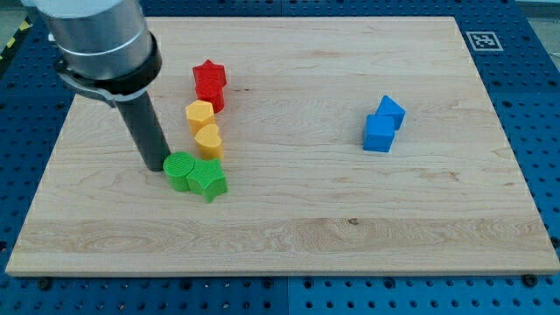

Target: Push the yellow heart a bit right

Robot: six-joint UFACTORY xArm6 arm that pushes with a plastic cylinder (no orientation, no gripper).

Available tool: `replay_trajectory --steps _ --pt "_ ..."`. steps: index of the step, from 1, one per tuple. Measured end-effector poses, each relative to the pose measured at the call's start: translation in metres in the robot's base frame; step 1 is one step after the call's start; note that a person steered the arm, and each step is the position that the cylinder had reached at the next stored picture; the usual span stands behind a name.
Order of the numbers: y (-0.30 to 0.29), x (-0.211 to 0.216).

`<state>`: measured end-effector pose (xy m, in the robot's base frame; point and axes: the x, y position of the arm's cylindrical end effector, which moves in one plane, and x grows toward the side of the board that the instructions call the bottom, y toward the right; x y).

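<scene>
The yellow heart [208, 139] lies left of the board's middle, between a yellow block [199, 115] above it and a green star [208, 178] below it. My tip [155, 165] rests on the board to the left of the heart, right beside a green round block [178, 170]. A red star [209, 82] sits above the yellow block. The blocks form a short column running top to bottom.
Two blue blocks [383, 123] sit touching each other at the view's right of centre. The wooden board [289, 236] rests on a blue pegboard surface. A fiducial marker [480, 40] is at the board's top right corner.
</scene>
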<state>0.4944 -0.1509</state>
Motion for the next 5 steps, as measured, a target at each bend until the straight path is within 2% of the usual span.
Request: replay_trajectory --steps 3,5 --pt "0.025 0.028" --pt "0.02 0.041"
